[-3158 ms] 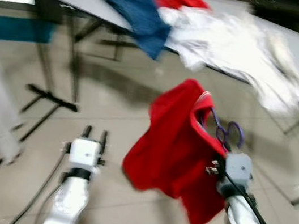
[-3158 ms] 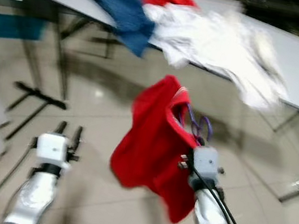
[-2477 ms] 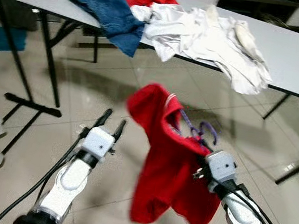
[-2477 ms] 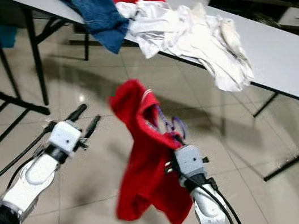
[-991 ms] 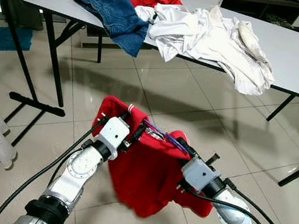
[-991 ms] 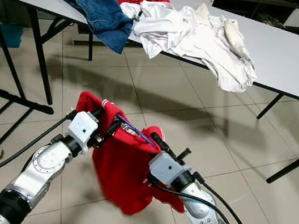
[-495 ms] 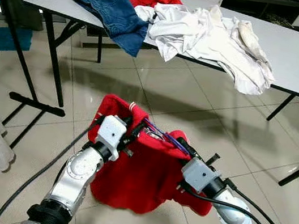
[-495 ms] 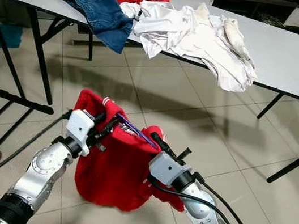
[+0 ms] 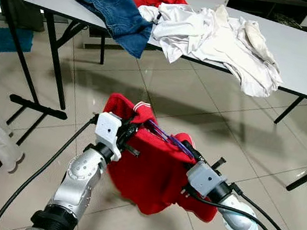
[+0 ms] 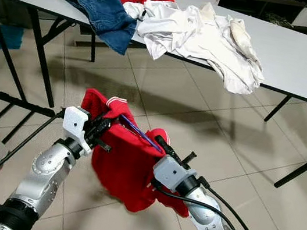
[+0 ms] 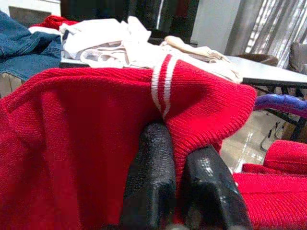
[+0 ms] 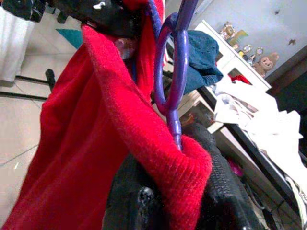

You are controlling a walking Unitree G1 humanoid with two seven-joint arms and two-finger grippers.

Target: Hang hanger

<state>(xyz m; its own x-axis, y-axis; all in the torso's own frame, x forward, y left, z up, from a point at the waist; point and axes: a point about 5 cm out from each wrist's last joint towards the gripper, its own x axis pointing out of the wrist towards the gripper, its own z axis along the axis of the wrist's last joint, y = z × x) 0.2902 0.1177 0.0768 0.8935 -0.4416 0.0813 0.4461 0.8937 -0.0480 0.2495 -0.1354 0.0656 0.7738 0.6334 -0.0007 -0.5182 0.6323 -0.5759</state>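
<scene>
Tiled floor (image 9: 214,101) is seen below a red sweater (image 9: 153,171) on a purple hanger (image 9: 164,139), clamped by left pincer (image 9: 129,137) and right pincer (image 9: 185,152).

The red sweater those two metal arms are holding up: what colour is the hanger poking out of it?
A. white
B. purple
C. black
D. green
B. A purple hanger runs through the red sweater, which is pinched between the left tool at its striped edge and the right tool.
</scene>
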